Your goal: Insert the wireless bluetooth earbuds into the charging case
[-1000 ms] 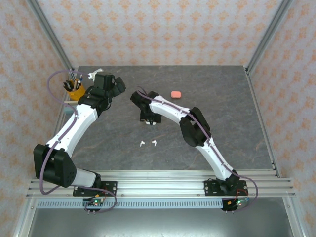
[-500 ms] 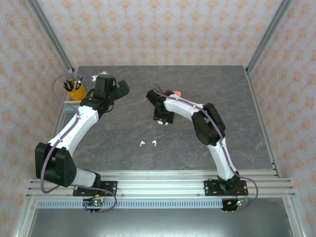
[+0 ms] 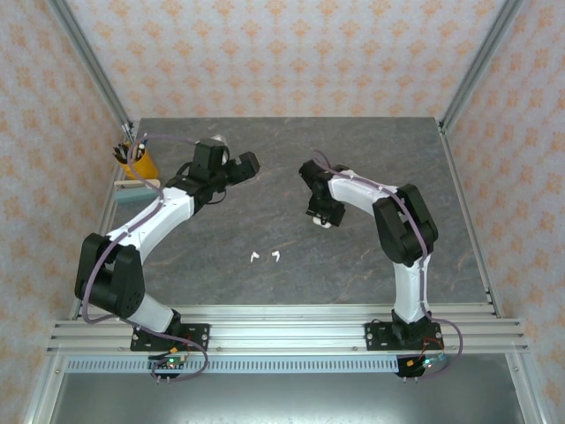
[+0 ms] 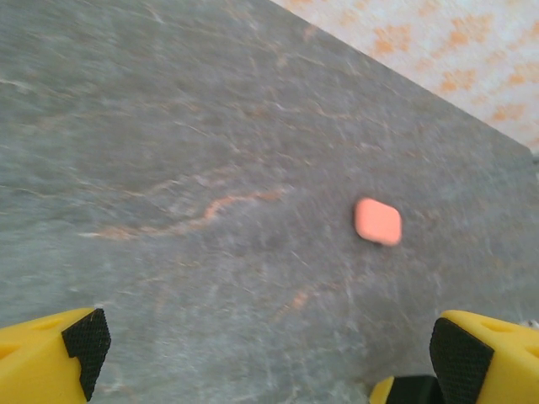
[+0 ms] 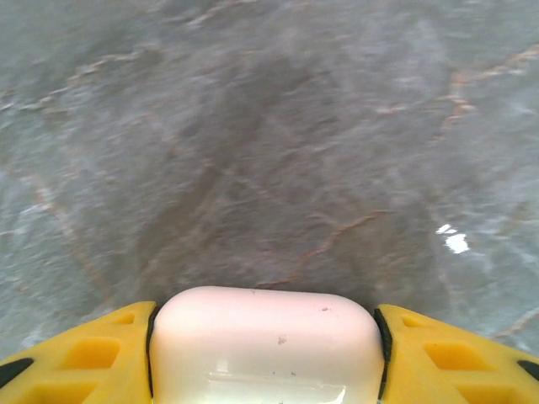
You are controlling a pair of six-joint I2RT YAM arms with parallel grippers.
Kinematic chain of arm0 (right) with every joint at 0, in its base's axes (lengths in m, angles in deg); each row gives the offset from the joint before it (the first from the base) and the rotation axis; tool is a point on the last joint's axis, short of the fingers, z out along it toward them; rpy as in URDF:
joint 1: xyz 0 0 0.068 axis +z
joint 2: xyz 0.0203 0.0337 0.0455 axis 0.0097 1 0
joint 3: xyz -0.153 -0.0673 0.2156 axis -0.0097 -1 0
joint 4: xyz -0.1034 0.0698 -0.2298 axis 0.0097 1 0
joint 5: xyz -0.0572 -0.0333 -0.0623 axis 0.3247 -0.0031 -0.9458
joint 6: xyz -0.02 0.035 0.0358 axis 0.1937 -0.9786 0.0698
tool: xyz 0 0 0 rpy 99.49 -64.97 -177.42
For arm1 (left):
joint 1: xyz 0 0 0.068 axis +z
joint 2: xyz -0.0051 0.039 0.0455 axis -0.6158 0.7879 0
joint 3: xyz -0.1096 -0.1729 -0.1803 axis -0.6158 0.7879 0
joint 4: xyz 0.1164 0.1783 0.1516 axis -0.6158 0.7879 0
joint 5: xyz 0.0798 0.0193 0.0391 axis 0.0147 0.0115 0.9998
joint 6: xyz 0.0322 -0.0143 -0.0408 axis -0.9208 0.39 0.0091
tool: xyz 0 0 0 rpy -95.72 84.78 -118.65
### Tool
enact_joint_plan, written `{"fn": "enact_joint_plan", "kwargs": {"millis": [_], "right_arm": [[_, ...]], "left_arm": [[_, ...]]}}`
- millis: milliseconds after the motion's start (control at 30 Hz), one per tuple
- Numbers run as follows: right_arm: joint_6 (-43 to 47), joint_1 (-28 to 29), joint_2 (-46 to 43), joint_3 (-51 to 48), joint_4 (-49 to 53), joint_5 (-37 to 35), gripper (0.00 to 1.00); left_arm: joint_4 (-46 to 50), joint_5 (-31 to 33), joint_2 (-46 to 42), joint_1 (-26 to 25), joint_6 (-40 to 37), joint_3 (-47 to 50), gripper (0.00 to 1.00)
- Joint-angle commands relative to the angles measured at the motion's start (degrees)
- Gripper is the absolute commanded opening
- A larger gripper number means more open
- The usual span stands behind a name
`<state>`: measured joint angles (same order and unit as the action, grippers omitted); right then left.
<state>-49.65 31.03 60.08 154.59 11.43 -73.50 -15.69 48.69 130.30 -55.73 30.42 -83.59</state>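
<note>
Grey marbled tabletop (image 3: 177,265); right gripper (image 5: 268,358) clamped on white case (image 5: 265,320). Two white earbuds (image 3: 276,256) lie loose left of that case, nearer the arm bases. Farther left and beyond it: left gripper (image 4: 269,349), jaws wide apart. On the tabletop too: coral case (image 4: 377,220).

Our right hand (image 3: 323,217) has swung rightward across the grey stone-look counter (image 3: 221,291), carrying the white rounded plastic charging case (image 5: 265,337) with it. Seen from above, its arm now hides the small coral-pink rounded case (image 4: 377,220). Our left hand (image 3: 240,168) has reached toward the middle.
</note>
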Motion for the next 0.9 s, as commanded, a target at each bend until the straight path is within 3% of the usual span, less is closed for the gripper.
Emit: {"fn": "enact_joint_plan", "kwargs": {"millis": [0, 367, 567, 867], "right_arm": [[-2.62, -1.29, -3.95, -1.73, -2.02, -0.79, 0.53], [-7.78, -5.66, -6.02, -3.25, -6.21, 2.78, 0.52], [-10.88, -7.52, -5.75, -3.82, -8.61, 5.23, 0.52], [-14.14, -9.38, -5.40, -4.22, -11.30, 7.93, 0.52]], "left_arm": [[-5.07, -3.69, 1.42, -2.40, 0.56, 1.19, 1.00], [-19.73, -12.60, 7.57, -8.47, 6.89, 5.49, 1.00], [-26.40, -14.00, 12.16, -11.56, 10.32, 5.56, 0.98], [-34.32, -16.27, 18.68, -14.04, 14.08, 4.34, 0.81]]}}
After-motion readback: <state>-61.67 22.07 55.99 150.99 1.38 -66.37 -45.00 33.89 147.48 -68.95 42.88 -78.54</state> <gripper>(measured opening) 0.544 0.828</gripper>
